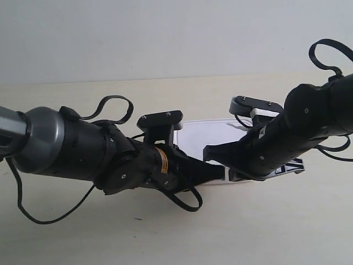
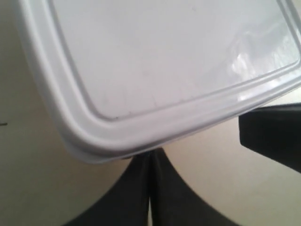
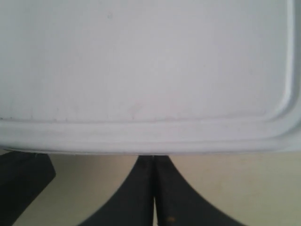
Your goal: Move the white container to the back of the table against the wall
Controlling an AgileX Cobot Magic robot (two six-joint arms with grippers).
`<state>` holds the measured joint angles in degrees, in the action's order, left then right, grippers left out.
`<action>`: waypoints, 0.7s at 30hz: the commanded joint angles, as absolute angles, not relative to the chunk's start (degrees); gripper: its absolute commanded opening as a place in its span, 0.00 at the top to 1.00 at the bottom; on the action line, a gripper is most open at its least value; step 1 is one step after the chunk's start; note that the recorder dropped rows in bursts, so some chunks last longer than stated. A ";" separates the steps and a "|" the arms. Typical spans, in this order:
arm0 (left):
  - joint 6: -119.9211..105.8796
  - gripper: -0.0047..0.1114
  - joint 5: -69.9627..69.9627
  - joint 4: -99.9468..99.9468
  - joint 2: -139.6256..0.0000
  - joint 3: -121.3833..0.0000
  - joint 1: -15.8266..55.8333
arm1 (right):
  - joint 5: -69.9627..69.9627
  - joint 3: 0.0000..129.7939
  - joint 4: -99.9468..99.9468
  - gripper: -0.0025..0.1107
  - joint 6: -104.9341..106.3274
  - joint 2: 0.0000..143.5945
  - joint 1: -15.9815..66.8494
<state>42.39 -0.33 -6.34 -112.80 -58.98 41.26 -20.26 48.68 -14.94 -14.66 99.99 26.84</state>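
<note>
at the near rim of the white container [image 2: 178, 61] we see the left gripper [image 2: 150, 159] and the right gripper [image 3: 154, 161], each with fingers pressed together, tips right at that rim. the container lies flat on the tabletop [image 1: 165, 232], with a bare strip between it and the wall [image 1: 165, 33] behind.

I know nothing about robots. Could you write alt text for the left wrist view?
A shallow white plastic container with a flat, raised-rim lid fills most of the frame, one rounded corner showing. The left gripper, its two black fingers closed together, meets the container's edge over a pale cream table.
</note>
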 commanded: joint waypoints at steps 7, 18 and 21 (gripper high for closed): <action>42.14 0.96 -1.81 -6.69 -113.64 -60.99 40.60 | -21.24 49.04 -10.96 0.98 -18.18 100.12 23.59; 42.37 0.96 -1.44 -6.69 -113.73 -61.46 38.38 | -24.14 54.14 -10.28 0.98 -18.20 106.23 22.56; 42.37 0.96 -0.88 -6.69 -113.73 -61.46 37.79 | -24.03 55.87 -9.24 0.98 -18.67 107.86 22.56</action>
<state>42.39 -1.56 -6.42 -113.78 -61.05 38.41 -24.08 54.50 -10.55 -18.60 107.03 22.87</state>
